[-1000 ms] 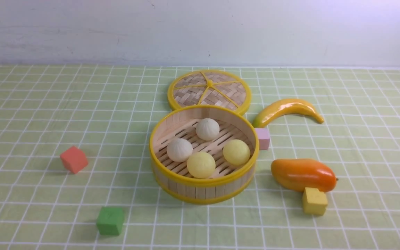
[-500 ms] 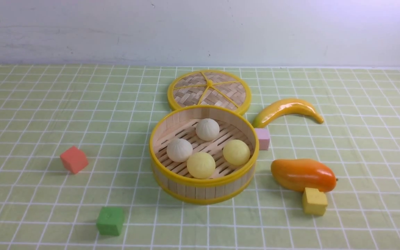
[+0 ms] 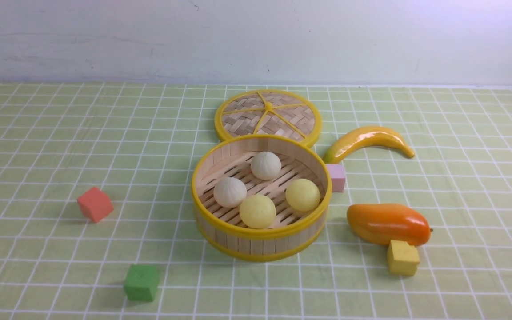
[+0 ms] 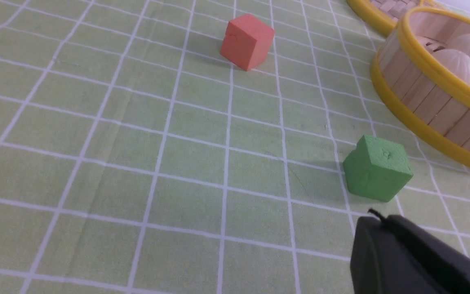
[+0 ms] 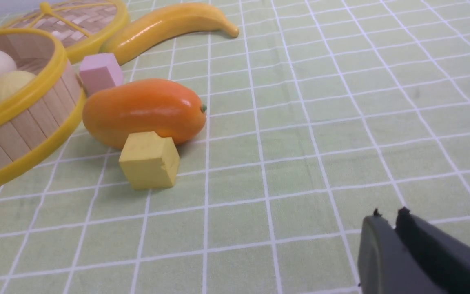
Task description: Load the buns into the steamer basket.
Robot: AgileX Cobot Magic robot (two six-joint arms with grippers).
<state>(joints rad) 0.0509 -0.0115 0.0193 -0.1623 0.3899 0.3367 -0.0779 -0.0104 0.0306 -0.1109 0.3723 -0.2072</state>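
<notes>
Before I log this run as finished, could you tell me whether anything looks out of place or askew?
Nothing looks out of place. All four buns sit inside the steamer basket, which stands level. Its lid lies flat behind it, touching the rim. The yellow cube rests against the mango, slightly chipped on one edge.

Four buns (image 3: 266,166), four cubes (image 3: 95,204), one basket (image 3: 260,242), lid (image 3: 268,113), banana (image 3: 367,138), mango (image 3: 387,223).

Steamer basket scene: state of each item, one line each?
steamer basket: upright, uncovered, holds four buns
off-white buns: two, inside basket
yellow buns: two, inside basket
lid: off, flat behind basket
mango: on its side, touching yellow cube
left gripper: shut, empty
right gripper: shut, empty
</notes>
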